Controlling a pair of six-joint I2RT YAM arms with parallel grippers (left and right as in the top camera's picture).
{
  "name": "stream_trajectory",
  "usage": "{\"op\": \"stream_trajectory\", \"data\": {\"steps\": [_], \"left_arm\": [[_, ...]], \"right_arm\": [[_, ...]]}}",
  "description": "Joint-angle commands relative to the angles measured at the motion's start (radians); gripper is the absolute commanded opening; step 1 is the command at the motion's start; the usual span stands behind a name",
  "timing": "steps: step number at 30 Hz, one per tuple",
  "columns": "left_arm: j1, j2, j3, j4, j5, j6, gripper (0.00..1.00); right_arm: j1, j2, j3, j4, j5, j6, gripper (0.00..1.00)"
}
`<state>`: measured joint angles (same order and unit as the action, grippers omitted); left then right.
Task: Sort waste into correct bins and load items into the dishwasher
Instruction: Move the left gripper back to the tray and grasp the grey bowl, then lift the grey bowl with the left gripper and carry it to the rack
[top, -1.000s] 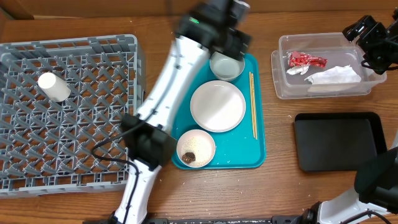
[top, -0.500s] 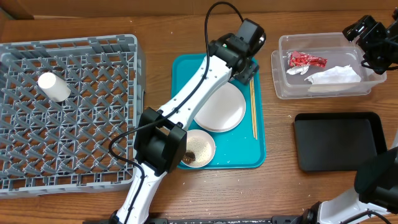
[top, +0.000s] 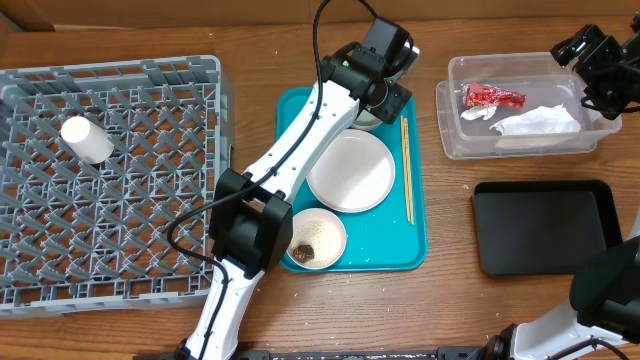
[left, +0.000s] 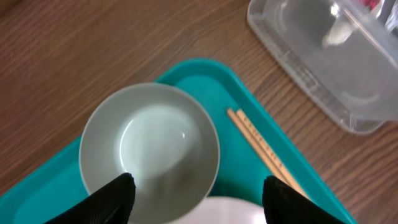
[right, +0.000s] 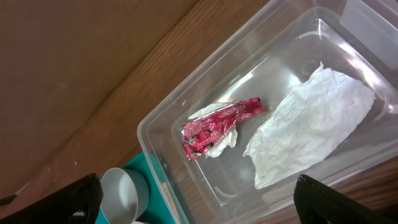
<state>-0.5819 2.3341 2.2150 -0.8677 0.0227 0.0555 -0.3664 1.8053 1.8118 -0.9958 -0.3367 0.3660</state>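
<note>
- Left gripper (left: 199, 194) hovers over the bowl (left: 149, 146) at the tray's far end, fingers (left: 115, 196) spread wide and empty. The bowl's right rim lies between them.
- To grasp well, in my judgement: drop straight down with one finger inside the rim and one outside, then pinch firmly (glazed ware likely slips), staying off the chopsticks (left: 258, 143) just beside.
- Rack (top: 110, 200), left edge: one cup (top: 87, 138).
- Tray (top: 385, 238), middle: bowl, plate (top: 350, 172), crumbed dish (top: 315, 240), chopsticks.
- Bin (top: 450, 130), far right corner: wrapper (top: 492, 96) and napkin (top: 540, 120). The right gripper (right: 199, 190) hangs above, fingers wide, empty.
- Black tray (top: 545, 225), right edge: nothing in it.
</note>
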Motion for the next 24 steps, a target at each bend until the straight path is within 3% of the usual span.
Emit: {"op": "stream_trajectory", "data": {"steps": [1,8,11,13,24], "left_arm": [[-0.002,0.003,-0.064,0.040,0.037,0.017,0.66],[-0.008,0.003,-0.175,0.122,0.075,0.027,0.60],[-0.008,0.003,-0.223,0.163,0.074,0.027,0.49],[-0.008,0.003,-0.244,0.182,0.074,0.027,0.47],[-0.008,0.022,-0.265,0.216,0.072,0.027,0.34]], "right_arm": [[-0.002,-0.015,0.025,0.003,-0.004,0.002,1.00],[-0.002,-0.015,0.025,0.003,-0.004,0.002,1.00],[-0.002,-0.015,0.025,0.003,-0.004,0.002,1.00],[-0.002,-0.015,0.025,0.003,-0.004,0.002,1.00],[-0.002,-0.015,0.025,0.003,-0.004,0.002,1.00]]}}
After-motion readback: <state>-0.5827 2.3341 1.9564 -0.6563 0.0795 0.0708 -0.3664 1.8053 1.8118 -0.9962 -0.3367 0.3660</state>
